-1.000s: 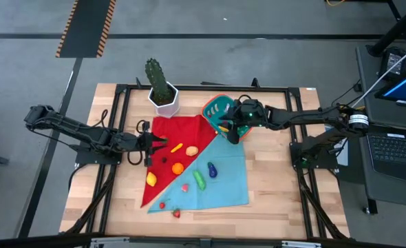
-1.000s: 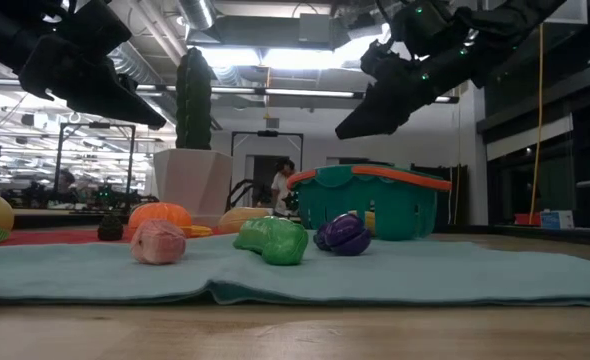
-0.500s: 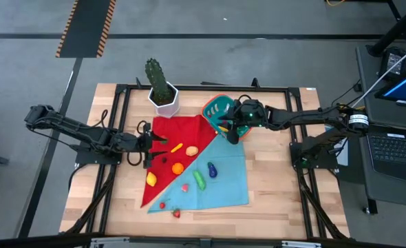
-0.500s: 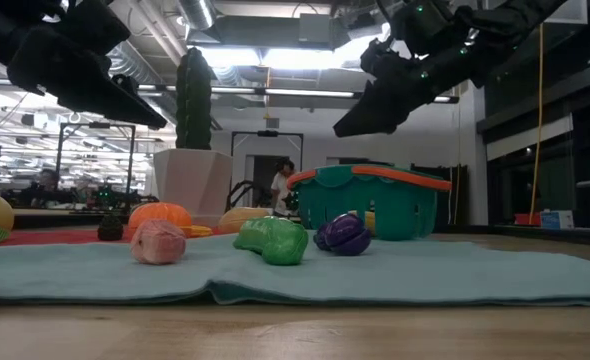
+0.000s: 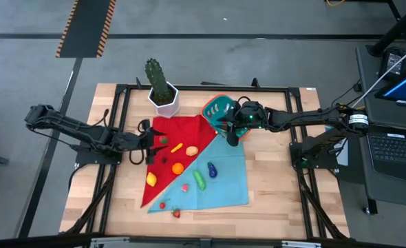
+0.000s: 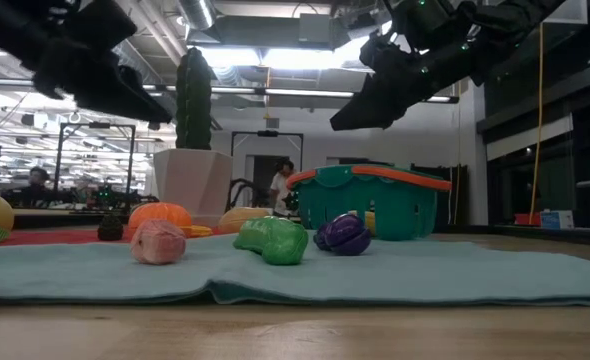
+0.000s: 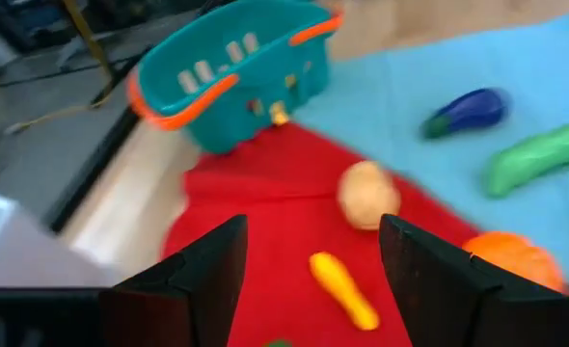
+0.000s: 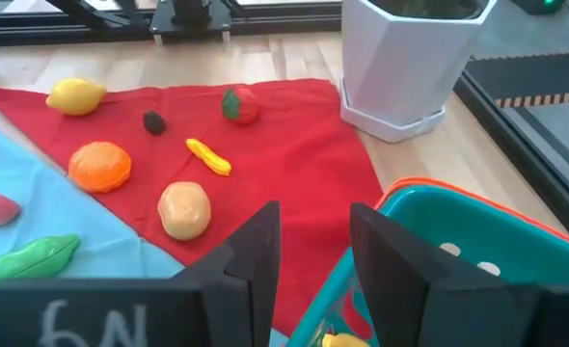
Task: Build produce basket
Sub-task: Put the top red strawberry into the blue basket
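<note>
Produce mostly out on the cloths, not in the basket (image 5: 217, 110). You have the teal basket at the far edge of the red cloth (image 5: 179, 134), beside the white cactus pot (image 5: 163, 98). One yellow piece (image 8: 335, 338) shows inside it in the right wrist view; how much else is in there you cannot tell.

Left to load, by my count: lemon (image 5: 151, 179), orange (image 5: 177, 167), small yellow piece (image 5: 177, 147), tan round piece (image 5: 192, 150), eggplant (image 5: 211, 169), cucumber (image 5: 199, 180), pink piece (image 5: 184, 187), red bits near the front edge. So the task looks early.

Your right gripper (image 5: 232, 133) hangs above the basket's near corner, fingers apart, nothing between them. Your left gripper (image 5: 155, 143) hovers over the red cloth's left edge, fingers spread wide and empty, the small yellow piece ahead of it.
</note>
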You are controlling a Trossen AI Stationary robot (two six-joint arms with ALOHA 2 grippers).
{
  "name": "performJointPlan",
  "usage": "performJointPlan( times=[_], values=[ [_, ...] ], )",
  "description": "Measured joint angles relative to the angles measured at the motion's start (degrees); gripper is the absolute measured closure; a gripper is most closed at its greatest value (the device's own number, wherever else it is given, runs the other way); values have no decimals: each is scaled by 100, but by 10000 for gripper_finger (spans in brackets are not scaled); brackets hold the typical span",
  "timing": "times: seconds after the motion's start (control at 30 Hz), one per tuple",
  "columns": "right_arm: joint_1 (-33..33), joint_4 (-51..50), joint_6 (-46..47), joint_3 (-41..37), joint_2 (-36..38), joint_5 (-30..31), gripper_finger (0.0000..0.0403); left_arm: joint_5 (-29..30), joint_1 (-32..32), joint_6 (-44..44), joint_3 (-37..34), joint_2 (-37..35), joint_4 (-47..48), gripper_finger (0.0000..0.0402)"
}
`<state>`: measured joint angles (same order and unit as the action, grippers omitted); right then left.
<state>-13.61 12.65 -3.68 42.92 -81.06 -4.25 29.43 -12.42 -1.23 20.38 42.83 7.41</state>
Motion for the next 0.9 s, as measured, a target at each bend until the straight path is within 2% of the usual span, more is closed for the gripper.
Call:
performJointPlan(
  times=[0.13, 0.27, 0.43, 0.9],
  values=[
    [-2, 0, 0, 0, 0, 0, 275, 629, 149, 232, 780, 371, 1165, 175],
    [-2, -17, -4, 0, 0, 0, 275, 1049, 234, 459, 1290, 682, 1501, 175],
    [-2, -67, -122, 0, 0, 0, 275, 872, 240, 196, 1388, 857, 1512, 175],
    [-2, -133, -151, 0, 0, 0, 275, 535, 277, 548, 1388, 870, 1527, 175]
  ],
)
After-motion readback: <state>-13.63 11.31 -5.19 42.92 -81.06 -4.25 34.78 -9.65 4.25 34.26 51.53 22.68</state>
